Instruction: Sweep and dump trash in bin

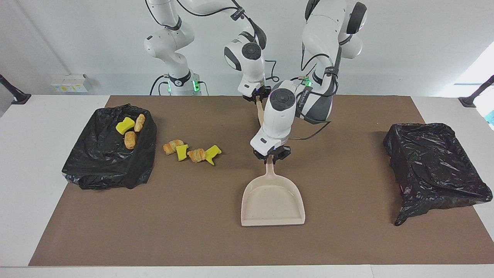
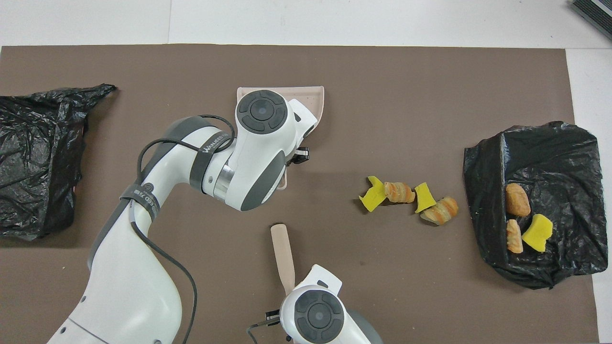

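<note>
The tabletop [image 1: 46, 162] was white, and a wide brown mat [image 1: 347, 239] covered most of it under a plain pale wall. Two black-lined bins sat on the mat: the bin at the right arm's end [image 1: 102, 170] already held three scraps, while the bin at the left arm's end [image 1: 436, 170] showed none.

The beige dustpan [image 1: 273, 202] lay flat mid-mat, and the left pincer [image 1: 271, 155] was clenched on its handle. The right pincer [image 1: 256, 98] hung over the mat's edge by the robots, gripping a flat tan scraper [image 2: 283, 253].

Four pieces of trash [image 1: 192, 151] lay loose near the filled bin, well apart from the pan. The sweeping itself had not yet begun. Next, I judge, the pan's open lip must be set just beside the scraps and the scraper drawn across them.
</note>
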Robot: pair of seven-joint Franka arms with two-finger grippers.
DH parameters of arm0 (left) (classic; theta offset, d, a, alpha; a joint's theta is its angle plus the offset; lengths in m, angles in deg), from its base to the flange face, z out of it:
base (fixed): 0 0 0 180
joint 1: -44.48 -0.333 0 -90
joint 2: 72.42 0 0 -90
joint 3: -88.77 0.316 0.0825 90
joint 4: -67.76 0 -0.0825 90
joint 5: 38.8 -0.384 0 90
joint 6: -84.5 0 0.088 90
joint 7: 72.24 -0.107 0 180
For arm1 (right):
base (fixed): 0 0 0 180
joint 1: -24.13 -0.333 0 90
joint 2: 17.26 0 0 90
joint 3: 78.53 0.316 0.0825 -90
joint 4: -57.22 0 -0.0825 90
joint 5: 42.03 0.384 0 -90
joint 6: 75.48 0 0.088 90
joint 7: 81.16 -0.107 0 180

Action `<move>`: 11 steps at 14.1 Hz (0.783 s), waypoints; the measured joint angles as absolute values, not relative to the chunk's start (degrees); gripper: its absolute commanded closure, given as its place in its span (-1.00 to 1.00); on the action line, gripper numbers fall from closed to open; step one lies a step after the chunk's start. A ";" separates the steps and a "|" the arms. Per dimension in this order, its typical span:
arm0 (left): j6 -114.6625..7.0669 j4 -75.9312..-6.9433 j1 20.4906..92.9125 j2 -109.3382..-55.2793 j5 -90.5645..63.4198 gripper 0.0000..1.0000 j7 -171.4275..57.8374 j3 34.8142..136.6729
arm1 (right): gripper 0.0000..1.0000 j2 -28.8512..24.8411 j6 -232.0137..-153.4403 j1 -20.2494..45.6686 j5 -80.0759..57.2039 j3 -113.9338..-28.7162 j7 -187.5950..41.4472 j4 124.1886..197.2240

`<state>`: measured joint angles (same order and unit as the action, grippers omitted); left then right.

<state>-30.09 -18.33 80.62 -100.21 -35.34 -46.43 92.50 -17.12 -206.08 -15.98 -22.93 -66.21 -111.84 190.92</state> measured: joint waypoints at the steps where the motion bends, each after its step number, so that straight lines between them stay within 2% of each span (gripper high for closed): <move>1: -29.29 -18.10 79.86 -99.34 -35.35 1.00 -48.78 92.61 | 1.00 -17.14 -205.61 -15.73 -22.93 -66.44 -112.09 190.38; 4: -26.40 -18.04 78.30 -96.84 -35.48 1.00 -57.23 92.82 | 1.00 -19.36 -196.98 -11.65 -23.88 -66.80 -112.11 187.78; 8: -22.17 -18.34 77.19 -96.58 -35.78 1.00 -73.25 93.05 | 1.00 -29.26 -180.32 -0.51 -31.17 -67.14 -111.28 186.81; 11: -18.90 -19.66 76.12 -96.11 -37.24 1.00 -90.03 93.25 | 1.00 -33.44 -176.32 9.62 -34.94 -67.30 -103.95 187.07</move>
<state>-18.90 -19.66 76.12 -96.11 -37.24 -90.03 93.25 -33.44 -176.32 9.62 -34.94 -67.30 -103.95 187.07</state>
